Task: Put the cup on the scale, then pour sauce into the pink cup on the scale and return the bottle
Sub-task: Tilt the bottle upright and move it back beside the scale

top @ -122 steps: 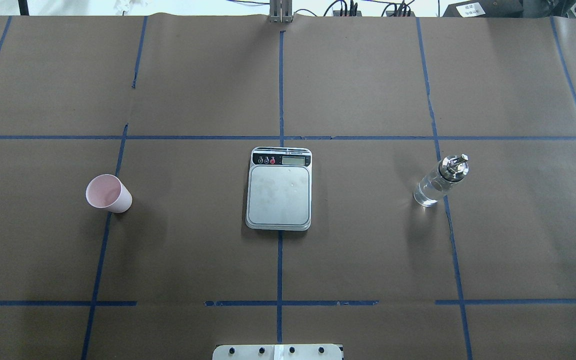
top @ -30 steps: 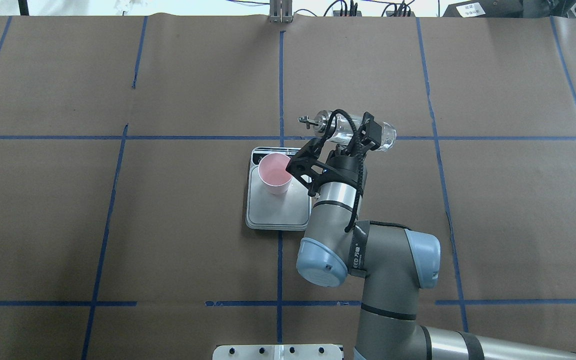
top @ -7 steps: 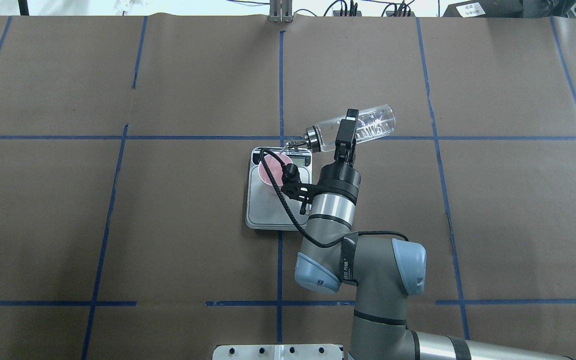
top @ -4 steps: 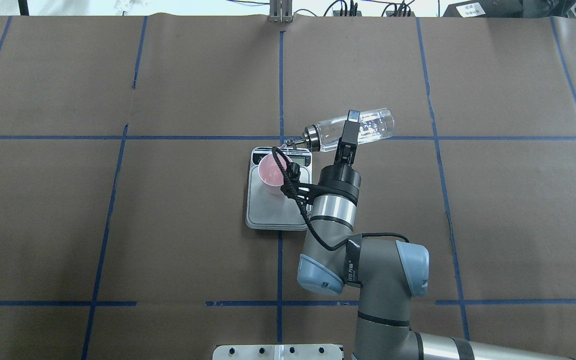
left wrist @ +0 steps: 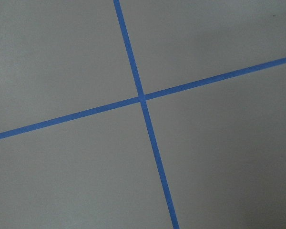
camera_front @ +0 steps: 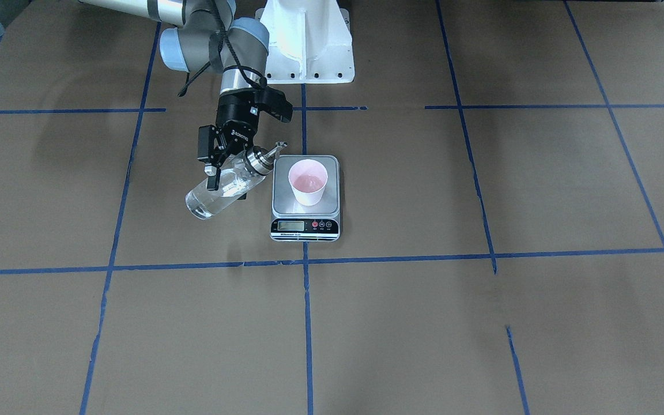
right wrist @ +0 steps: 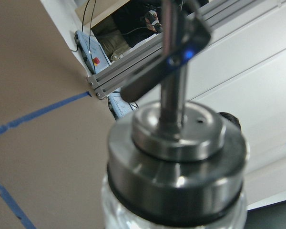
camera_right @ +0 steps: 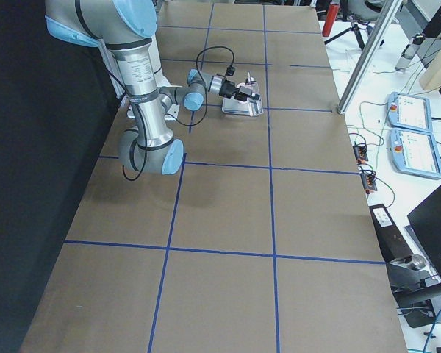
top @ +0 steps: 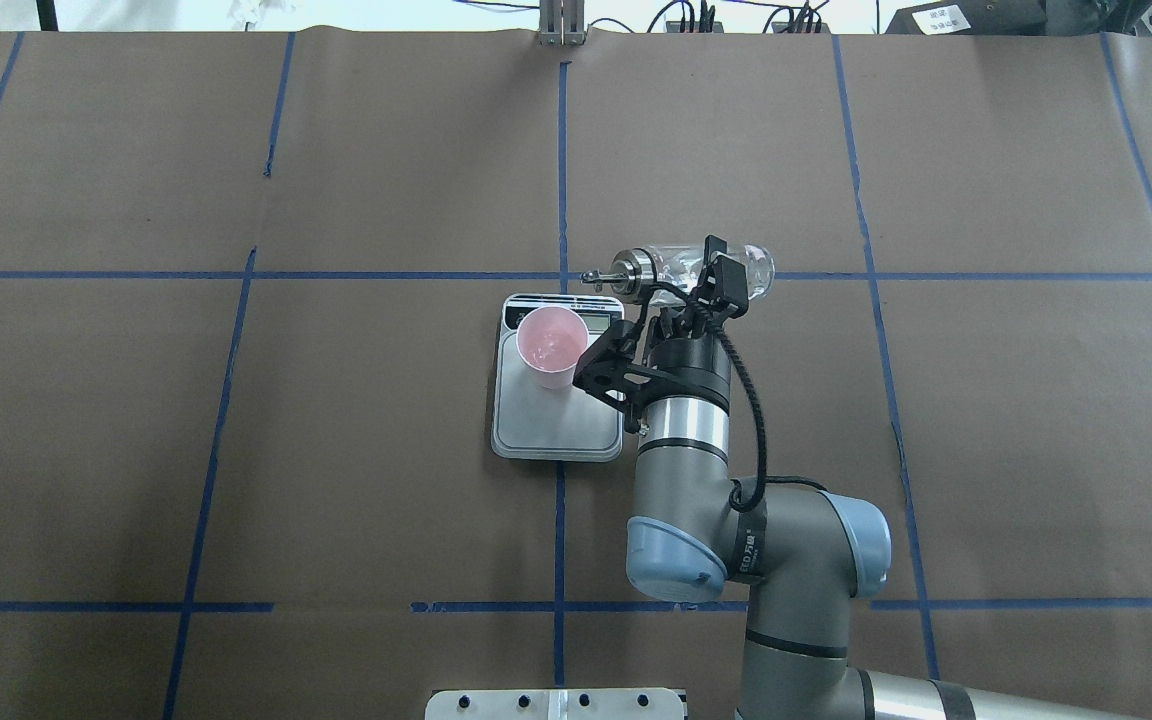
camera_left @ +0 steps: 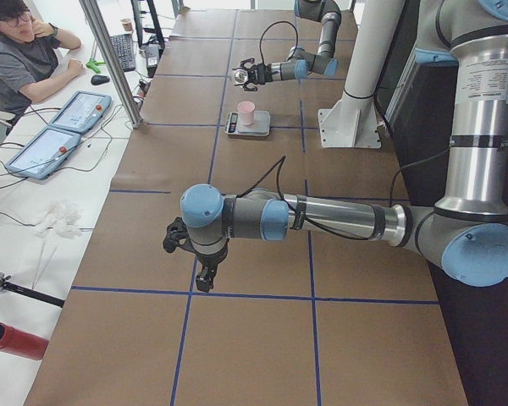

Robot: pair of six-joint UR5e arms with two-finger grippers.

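The pink cup [top: 551, 345] [camera_front: 308, 181] stands upright on the scale [top: 556, 425] [camera_front: 305, 226], toward its display end, with a wet sheen at its bottom. My right gripper [top: 701, 280] [camera_front: 225, 181] is shut on the clear glass bottle [top: 681, 268] [camera_front: 219, 193], held in the air beside the scale's display corner. The bottle lies nearly level, its silver cap [right wrist: 174, 167] and spout [top: 596, 277] pointing toward the cup but off to its side, not over the rim. Clear sauce shows in the bottle's lower part. My left gripper [camera_left: 199, 262] hangs over bare table far from the scale; whether it is open or shut I cannot tell.
Blue tape lines [left wrist: 143, 98] divide the brown table. The white robot base [camera_front: 306, 40] stands behind the scale. A person [camera_left: 25, 59] sits at a side desk with tablets [camera_left: 59, 139], off the table's far edge.
The right wrist has rolled back. The bottle has gone from spout-down over the cup to nearly level, and the spout has drawn away from the cup's rim.
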